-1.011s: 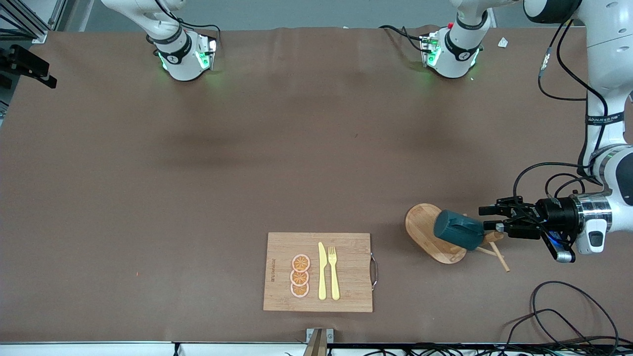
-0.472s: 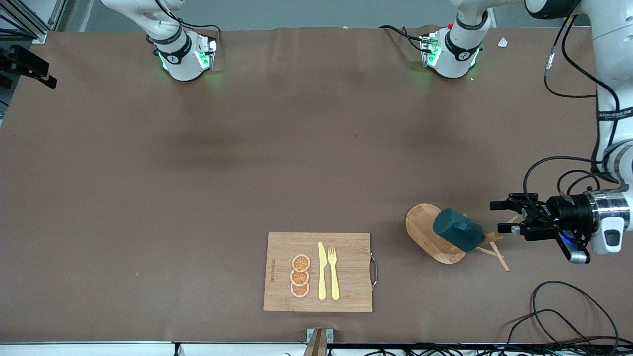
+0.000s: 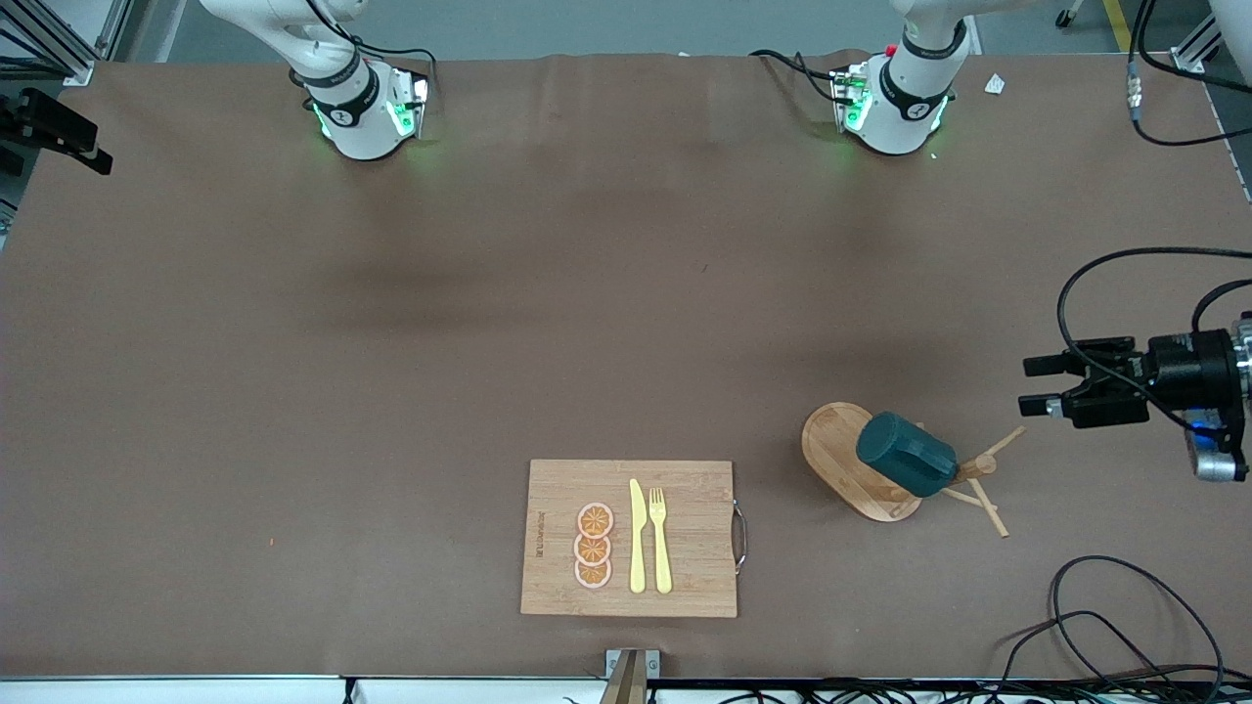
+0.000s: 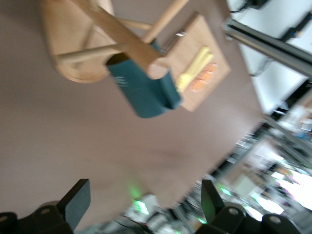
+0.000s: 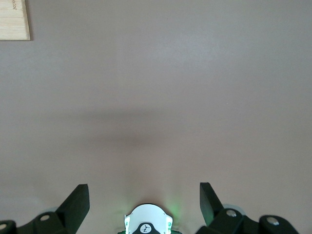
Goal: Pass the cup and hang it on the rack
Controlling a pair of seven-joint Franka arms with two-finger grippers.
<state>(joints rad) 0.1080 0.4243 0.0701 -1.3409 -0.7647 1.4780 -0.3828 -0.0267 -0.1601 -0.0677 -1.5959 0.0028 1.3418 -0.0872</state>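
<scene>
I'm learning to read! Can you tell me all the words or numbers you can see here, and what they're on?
Cutting board: a dark line of burned-in letters runs along its edge at the right arm's end, too small to read.
Corner of the same board in the right wrist view: a few letters, cut off and unreadable.
Cup: a small white mark like letters on its side, too small to read.
Rack, yellow knife and fork: no writing visible.

We can read almost nothing here: the cutting board (image 3: 685, 538) carries a line of dark print along its edge toward the right arm's end (too small for us to make out), and no other legible marking appears.
</scene>
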